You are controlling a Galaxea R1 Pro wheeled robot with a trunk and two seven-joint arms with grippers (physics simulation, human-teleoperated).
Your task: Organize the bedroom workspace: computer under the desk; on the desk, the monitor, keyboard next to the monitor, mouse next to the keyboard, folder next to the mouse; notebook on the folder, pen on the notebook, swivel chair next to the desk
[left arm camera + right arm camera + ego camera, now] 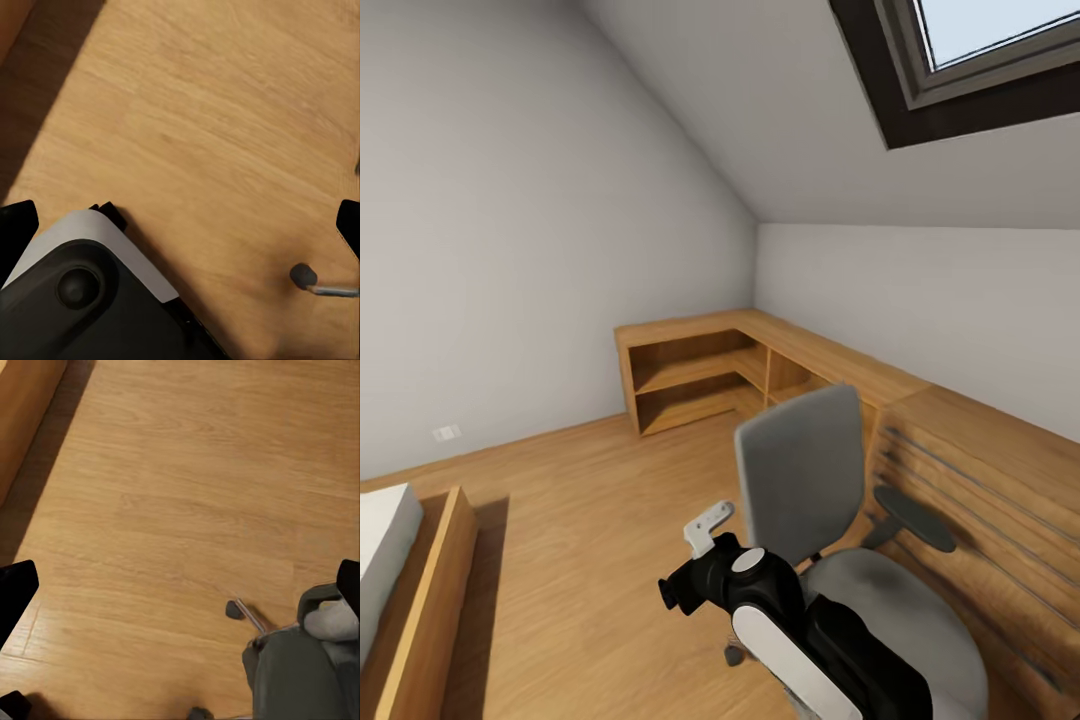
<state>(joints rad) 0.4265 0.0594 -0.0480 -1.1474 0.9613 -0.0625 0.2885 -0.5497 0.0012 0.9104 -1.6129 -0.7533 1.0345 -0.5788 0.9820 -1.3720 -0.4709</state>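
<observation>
The swivel chair [830,520], grey upholstered with a dark armrest, stands at 4 o'clock in the head view, just beside the slatted wooden unit [980,480]. Open light wood floor [590,540] extends to 9 o'clock, bounded by the wooden bed frame [430,590]. In both wrist views the dark claw fingertips [16,232] [15,589] sit at opposite frame edges, spread wide and holding nothing.

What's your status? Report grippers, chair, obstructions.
Grippers: open, both over wood floor. Swivel chair ahead to the right, seat bare, no folder visible. Wooden shelf unit beyond it.
</observation>
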